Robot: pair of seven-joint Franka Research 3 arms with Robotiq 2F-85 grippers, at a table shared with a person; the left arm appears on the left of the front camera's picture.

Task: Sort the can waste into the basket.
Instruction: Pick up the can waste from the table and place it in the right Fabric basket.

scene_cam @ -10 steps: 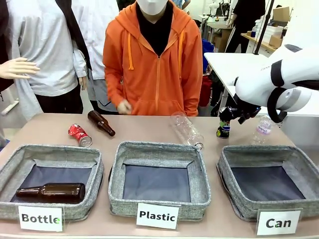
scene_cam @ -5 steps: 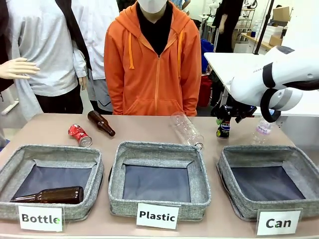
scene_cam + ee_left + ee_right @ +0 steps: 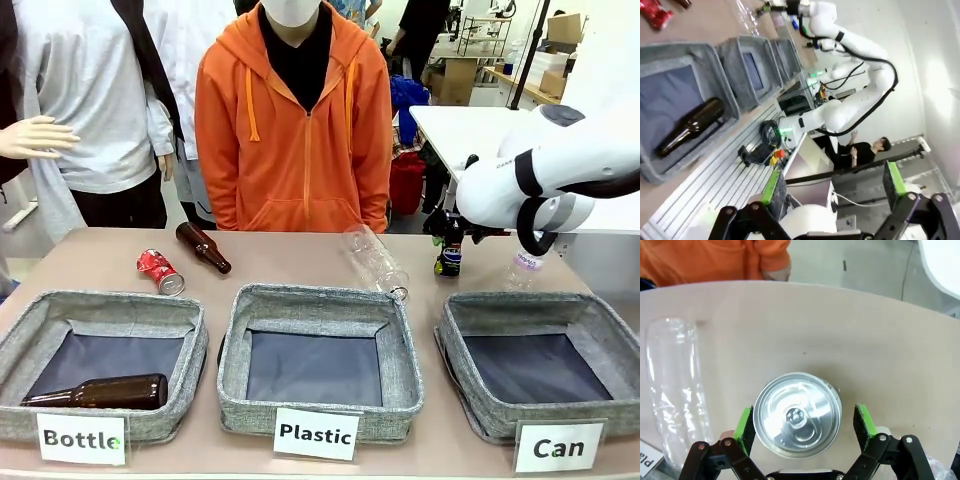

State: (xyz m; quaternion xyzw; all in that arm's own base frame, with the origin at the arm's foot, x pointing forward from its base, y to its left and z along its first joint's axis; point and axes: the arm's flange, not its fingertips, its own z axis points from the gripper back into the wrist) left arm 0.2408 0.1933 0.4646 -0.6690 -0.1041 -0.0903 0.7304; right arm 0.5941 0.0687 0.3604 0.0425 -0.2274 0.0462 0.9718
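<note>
Can basket point(image 3: 520, 302): is sitting at the near right of the table point(image 3: 300, 258), behind its white sign point(image 3: 558, 447).
Right gripper point(image 3: 803, 424): is hanging over the Pepsi can point(image 3: 447, 260), jaws spread, a green pad point(image 3: 744, 424) on either side, not pinching it.
Left gripper point(image 3: 832, 182): is hanging in the air, jaws spread.
Pepsi can: is standing upright just beyond the Can basket's far left corner.
Crushed red can point(image 3: 160, 271): is lying at far left, near a brown glass bottle point(image 3: 203, 247).
</note>
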